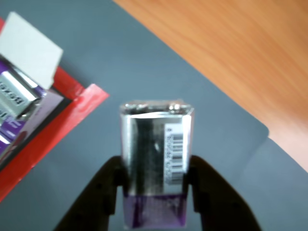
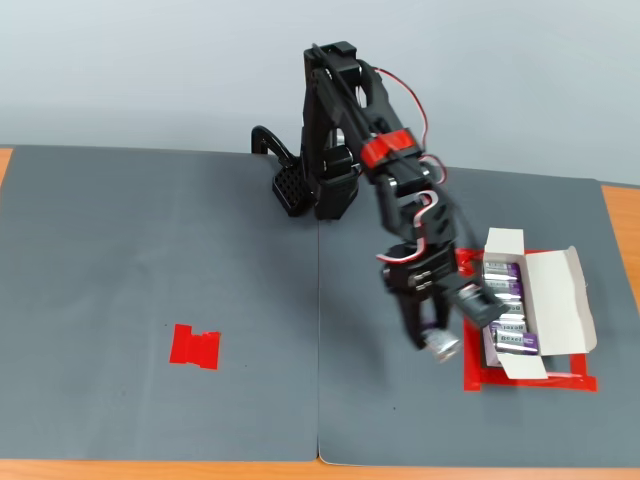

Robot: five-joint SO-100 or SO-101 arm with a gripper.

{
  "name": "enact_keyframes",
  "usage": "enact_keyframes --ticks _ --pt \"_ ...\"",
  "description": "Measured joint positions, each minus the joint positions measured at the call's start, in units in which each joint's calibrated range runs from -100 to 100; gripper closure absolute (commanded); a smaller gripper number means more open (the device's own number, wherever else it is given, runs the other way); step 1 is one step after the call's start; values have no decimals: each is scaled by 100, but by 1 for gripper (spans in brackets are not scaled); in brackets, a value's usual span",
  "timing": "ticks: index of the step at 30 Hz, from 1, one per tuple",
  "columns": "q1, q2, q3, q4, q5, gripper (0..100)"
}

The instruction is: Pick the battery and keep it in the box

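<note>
From the fixed view I read left to right: a red tape mark (image 2: 196, 347) on the grey mat (image 2: 150, 250) well off to the left, then my gripper (image 2: 432, 335) clamped on the battery (image 2: 443, 344), held clear of the table. Just right of it the box (image 2: 545, 300) sits open inside a red tape outline (image 2: 530, 382) with several batteries already lying in it. I judge the battery is gripped at its purple end (image 1: 155, 211) so the silver end can go in first.
</note>
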Motion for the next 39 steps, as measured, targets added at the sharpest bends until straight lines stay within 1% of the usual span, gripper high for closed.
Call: enact_keyframes --ticks 7,13,22,39 --pt "-1017 0 0 0 0 98" --pt "-1503 195 -225 0 -20 98" --pt "-1887 1113 -1042 0 -24 98" --pt "-2424 2005 -1087 -61 -20 98"
